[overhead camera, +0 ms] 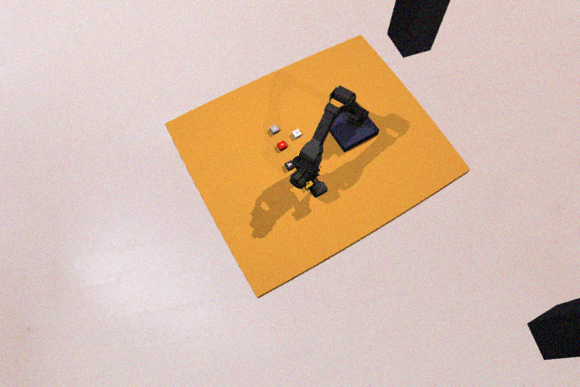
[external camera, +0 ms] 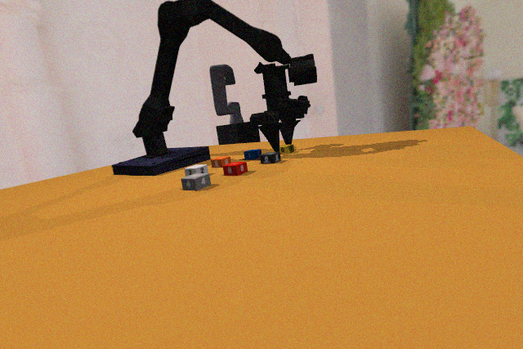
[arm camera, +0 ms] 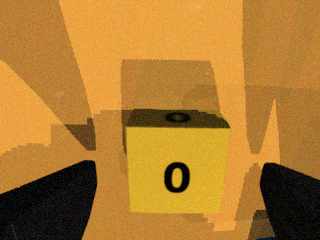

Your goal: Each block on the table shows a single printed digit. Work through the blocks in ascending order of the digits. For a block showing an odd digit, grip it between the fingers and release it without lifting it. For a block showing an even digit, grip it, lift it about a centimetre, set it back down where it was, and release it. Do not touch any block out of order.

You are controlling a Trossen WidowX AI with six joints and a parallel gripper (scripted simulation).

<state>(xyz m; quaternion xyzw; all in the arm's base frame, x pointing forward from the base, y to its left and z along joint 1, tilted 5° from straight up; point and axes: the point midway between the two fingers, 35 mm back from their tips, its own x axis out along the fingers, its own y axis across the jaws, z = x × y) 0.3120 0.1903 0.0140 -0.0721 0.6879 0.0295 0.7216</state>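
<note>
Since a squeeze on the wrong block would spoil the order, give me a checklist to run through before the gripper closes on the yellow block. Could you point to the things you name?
1. Lowest digit first: ok, the yellow block point(overhead camera: 308, 184) point(external camera: 287, 149) point(arm camera: 177, 170) shows 0.
2. Gripper point(overhead camera: 308, 182) point(external camera: 283, 147) point(arm camera: 180, 175) open around it: ok, a finger on each side, with gaps in the wrist view.
3. Block centred between the fingers: ok, the gaps look about even.
4. Block resting on the table point(overhead camera: 210, 162) point(external camera: 253, 252) point(arm camera: 150, 25): ok.
5. Fingers clear of the blue block point(external camera: 252, 154): cannot tell, the top view hides it.
</note>
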